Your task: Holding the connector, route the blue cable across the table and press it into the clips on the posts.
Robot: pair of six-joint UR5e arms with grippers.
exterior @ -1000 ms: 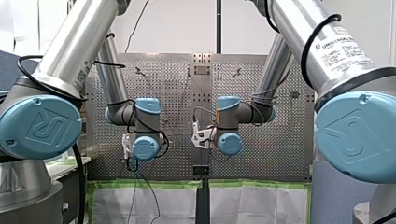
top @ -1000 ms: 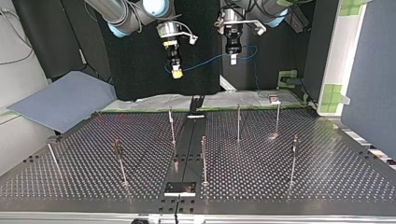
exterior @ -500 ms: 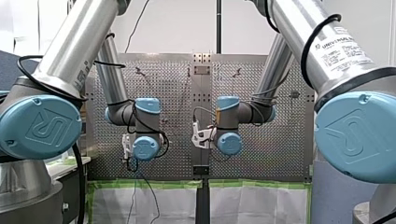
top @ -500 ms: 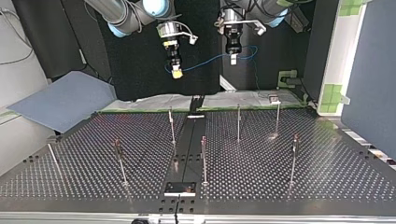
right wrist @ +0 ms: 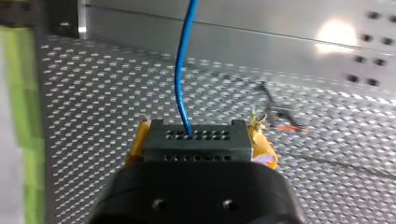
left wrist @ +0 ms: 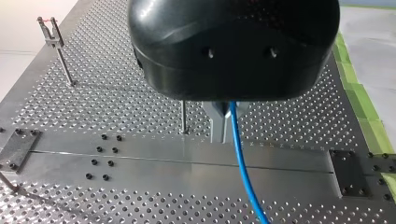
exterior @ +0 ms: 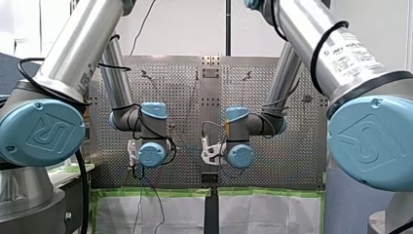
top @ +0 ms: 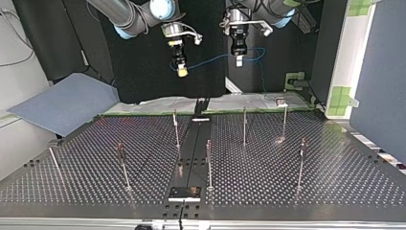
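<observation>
Blue cable (left wrist: 240, 158): hangs in the air between the two grippers, beyond the far edge of the table (top: 297, 191) in the top view; it touches no post.
Connector (right wrist: 197, 140): clamped between the yellow pads (right wrist: 136, 142) of my right gripper (top: 182, 71); the cable leaves its face toward the table.
Left gripper (top: 239, 60): metal fingers together on the cable, which runs out below them.
Change: within the last second my right arm's wrist goes a little lower in the front view, and its gripper a little higher in the top view. My left arm keeps its place.
Meaning: I judge this a small adjustment of the hanging span. The routing is hardly begun, and the posts (top: 244, 125) and their clips (left wrist: 49, 32) wait without cable.
</observation>
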